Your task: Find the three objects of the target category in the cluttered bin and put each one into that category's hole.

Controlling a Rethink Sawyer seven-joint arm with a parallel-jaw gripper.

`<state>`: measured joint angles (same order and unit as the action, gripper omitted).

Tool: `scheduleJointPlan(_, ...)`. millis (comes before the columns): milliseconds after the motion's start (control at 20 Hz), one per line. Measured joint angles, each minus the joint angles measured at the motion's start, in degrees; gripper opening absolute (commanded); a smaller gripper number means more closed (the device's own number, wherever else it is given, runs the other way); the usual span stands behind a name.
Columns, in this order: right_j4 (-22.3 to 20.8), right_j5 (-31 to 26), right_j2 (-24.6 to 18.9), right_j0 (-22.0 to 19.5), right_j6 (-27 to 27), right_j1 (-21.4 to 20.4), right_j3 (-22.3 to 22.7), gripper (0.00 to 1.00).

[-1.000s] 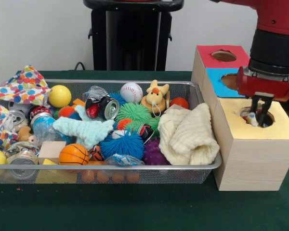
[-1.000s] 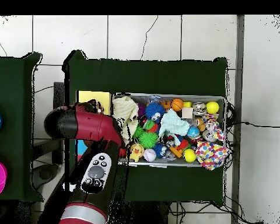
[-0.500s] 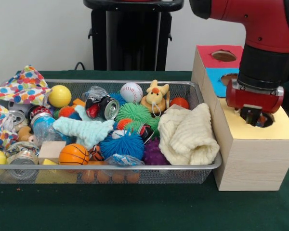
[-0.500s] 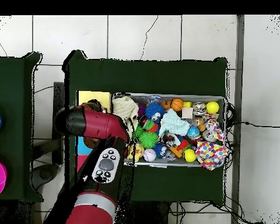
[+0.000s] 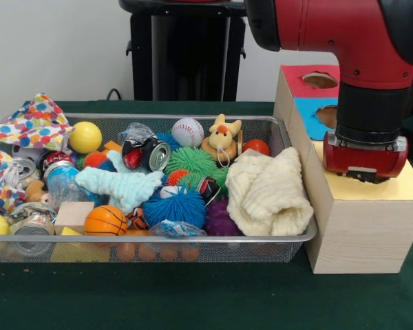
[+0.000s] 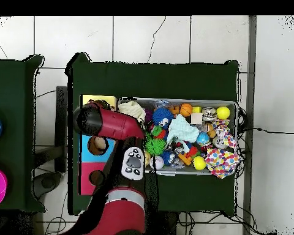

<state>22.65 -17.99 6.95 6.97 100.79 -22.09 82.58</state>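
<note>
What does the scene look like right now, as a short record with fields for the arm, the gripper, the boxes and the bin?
arm: red and black arm reaches down over the yellow-topped box
gripper: its red wrist housing sits low on the yellow top; fingers hidden, state cannot be told
boxes: wooden, tops yellow, blue and red, each with a hole
bin: wire mesh bin beside the boxes, crowded
bin contents: cream knit cloth, blue spiky ball, small basketball, baseball, crushed can

Plain white wall (image 5: 55,48) behind. Dark green cloth on table (image 5: 193,302). White tiled floor (image 6: 174,37), cracked. Second green table (image 6: 15,79) alongside, cables trailing.
</note>
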Motion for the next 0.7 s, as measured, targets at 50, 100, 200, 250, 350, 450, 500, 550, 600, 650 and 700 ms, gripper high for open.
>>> scheduleJointPlan(50,-0.4,0.1,-0.5,-0.3,0.0,-0.2,0.2,0.0)
scheduleJointPlan(100,-0.6,0.1,-0.6,-0.4,0.0,-0.3,0.2,0.0)
scheduleJointPlan(200,-1.2,0.1,-0.8,-0.5,0.0,-0.3,0.2,0.0)
scheduleJointPlan(250,-1.2,0.1,-0.8,-0.3,0.0,-0.4,0.2,0.0)
scheduleJointPlan(350,-1.3,0.1,-0.6,0.3,0.0,-0.4,0.2,0.0)
scheduleJointPlan(450,-1.3,0.0,-0.2,0.8,0.0,-0.4,0.2,0.0)
scheduleJointPlan(500,-1.3,-0.8,0.5,1.9,0.0,-0.4,0.2,0.0)
scheduleJointPlan(550,-1.4,-1.5,0.9,2.5,0.0,-0.4,0.2,0.0)
scheduleJointPlan(600,-1.4,-1.9,1.1,2.7,0.0,-0.4,0.2,0.0)
scheduleJointPlan(650,-1.4,-3.6,1.8,3.7,0.0,-0.5,0.2,0.0)
scheduleJointPlan(700,-1.4,-4.6,2.2,4.2,0.0,-0.6,0.2,0.0)
